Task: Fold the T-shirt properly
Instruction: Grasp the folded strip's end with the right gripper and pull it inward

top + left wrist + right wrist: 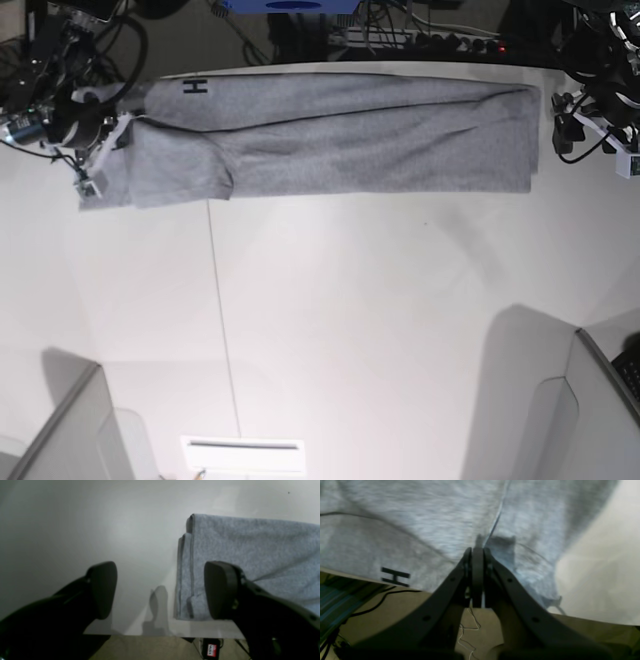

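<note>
Right wrist view: right pincer [477,555] is clamped tight on the T-shirt [445,522] at a hem edge near the worktop's [602,575] rim, pinching fabric right where a seam runs away from the tips; one black "H" [395,577] shows beside it, so some printed side is turned up at that end. My read: it holds this end just briefly to straighten it. Left wrist view: left pincer [160,590] hangs wide apart and empty over the other end, one pad above bare worktop [75,530], the other above the stacked fold edges of the T-shirt [250,545]; not touching cloth as far as I can tell, probably lined up to bite that corner. Base view: T-shirt [340,135] lies as a long narrow band along the far edge of the worktop [350,330], nearly spanning arm to arm. Far rim is tight behind it; whole near half is bare, so folding room is toward the near side.
</note>
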Robot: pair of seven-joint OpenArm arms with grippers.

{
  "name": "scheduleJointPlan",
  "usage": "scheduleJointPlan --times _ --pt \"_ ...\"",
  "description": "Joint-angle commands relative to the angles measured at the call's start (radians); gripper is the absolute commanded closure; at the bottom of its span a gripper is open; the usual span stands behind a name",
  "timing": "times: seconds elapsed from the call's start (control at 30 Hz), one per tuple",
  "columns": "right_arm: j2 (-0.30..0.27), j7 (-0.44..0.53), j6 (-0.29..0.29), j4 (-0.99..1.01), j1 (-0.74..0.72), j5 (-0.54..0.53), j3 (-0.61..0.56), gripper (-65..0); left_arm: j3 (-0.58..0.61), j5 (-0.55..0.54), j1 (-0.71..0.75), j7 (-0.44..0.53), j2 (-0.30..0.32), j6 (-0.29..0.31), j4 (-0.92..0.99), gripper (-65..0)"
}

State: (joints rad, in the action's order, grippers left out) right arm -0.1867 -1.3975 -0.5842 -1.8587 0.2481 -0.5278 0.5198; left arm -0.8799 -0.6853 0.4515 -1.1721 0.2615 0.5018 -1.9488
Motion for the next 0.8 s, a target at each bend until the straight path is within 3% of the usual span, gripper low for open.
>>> scheduleJointPlan --times 0.0,0.07,0.3,0.47,0.5,0.57,0.63,0.7,0.77 --pt "-0.015 0.001 -0.001 -0.022 0.003 0.001 0.007 0.0 -0.006 -0.011 -0.001 0.011 0.011 0.002 -0.013 -52.5" --pt "-0.014 0.001 -0.001 -0.049 0.009 0.001 0.01 0.0 -0.006 -0.001 -0.001 0.011 0.009 0.002 -0.013 -52.5" --pt "-0.014 0.001 -0.001 -0.086 0.029 0.005 0.01 0.0 0.098 0.178 -0.004 0.017 -0.035 0.005 -0.013 -52.5" --pt "-0.02 0.001 -0.001 -0.081 0.03 0.007 0.01 0.0 0.121 0.187 -0.03 0.017 -0.081 0.005 -0.014 -52.2" --pt "-0.02 0.001 -0.001 -0.086 0.036 0.007 0.01 -2.6 0.123 0.183 -0.032 0.017 -0.083 0.005 -0.016 -50.5" --pt "-0.02 0.017 -0.001 -0.104 0.05 0.002 0.01 -22.4 0.123 0.18 -0.033 0.017 -0.087 0.007 -0.021 -39.7" --pt "-0.02 0.059 -0.001 -0.118 0.067 0.002 0.01 -31.5 0.13 0.18 -0.044 0.017 -0.1 0.007 -0.021 -22.5" --pt "-0.02 0.108 -0.001 -0.123 0.075 0.002 0.01 -30.5 0.133 0.18 -0.049 0.017 -0.118 0.007 -0.021 -1.2" --pt "-0.02 0.168 -0.001 -0.123 0.078 0.002 0.003 -23.1 0.144 0.18 -0.063 0.017 -0.14 0.008 -0.018 0.0"
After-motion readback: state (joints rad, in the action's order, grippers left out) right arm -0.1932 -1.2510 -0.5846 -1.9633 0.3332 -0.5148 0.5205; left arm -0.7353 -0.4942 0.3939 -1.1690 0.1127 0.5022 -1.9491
